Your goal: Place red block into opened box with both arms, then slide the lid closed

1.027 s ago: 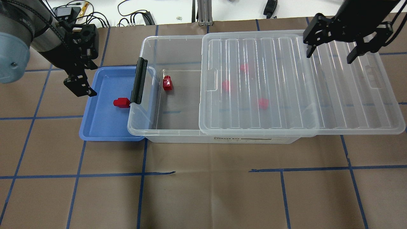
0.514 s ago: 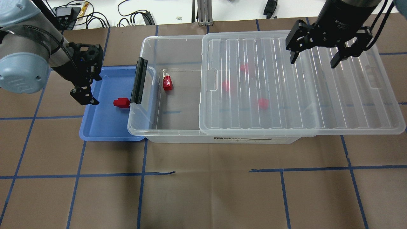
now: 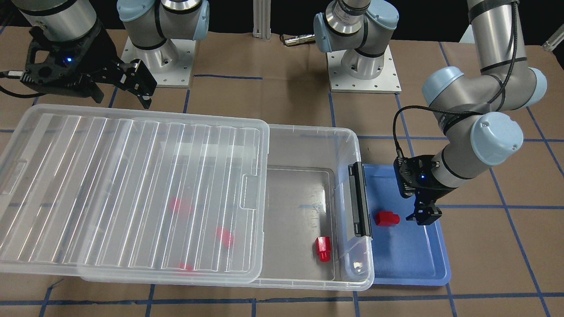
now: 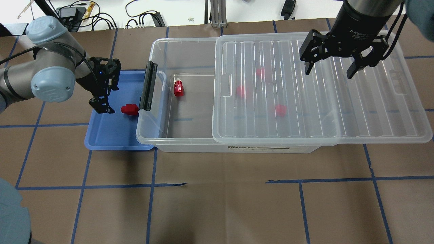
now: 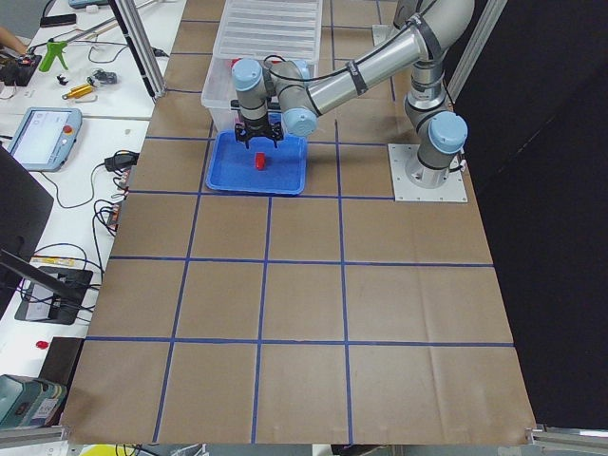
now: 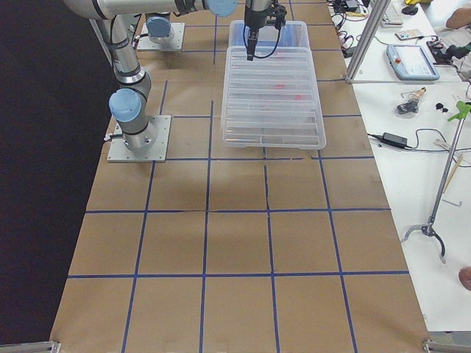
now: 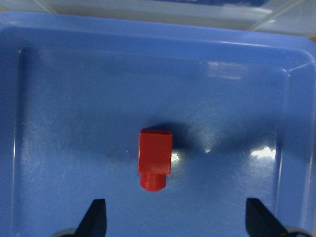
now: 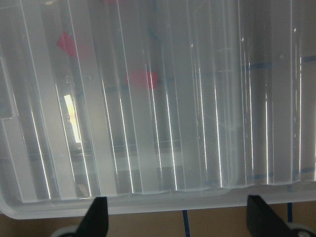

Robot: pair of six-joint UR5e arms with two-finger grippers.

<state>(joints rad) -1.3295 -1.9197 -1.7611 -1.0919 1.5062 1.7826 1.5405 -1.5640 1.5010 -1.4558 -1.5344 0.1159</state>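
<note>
One red block [image 4: 130, 109] [image 3: 387, 218] [image 7: 154, 158] lies on its side in the blue tray, close to the box's latch end. My left gripper [image 4: 101, 105] [image 3: 425, 215] [image 7: 176, 222] hangs open just beside it, nub end towards the fingers, not touching. The clear box [image 4: 183, 40] [image 3: 308, 128] holds another red block [image 4: 178, 88] in its uncovered part and three more blurred under the lid. The ridged lid [image 4: 373, 112] [image 3: 110, 176] covers the box's right part and overhangs its right end. My right gripper [image 4: 328, 73] [image 8: 178, 219] hovers open above the lid, holding nothing.
The blue tray [image 4: 112, 135] abuts the box's left end, under the black latch bar [image 4: 148, 86]. Cables [image 4: 142, 17] and a metal post [image 4: 217, 13] lie beyond the table's far edge. Both arm bases [image 3: 365, 70] stand on the near side of the box.
My left gripper has swung right and lower over the tray, open beside the red block. My right gripper has shifted left above the lid. Blocks, box and lid have not moved.
</note>
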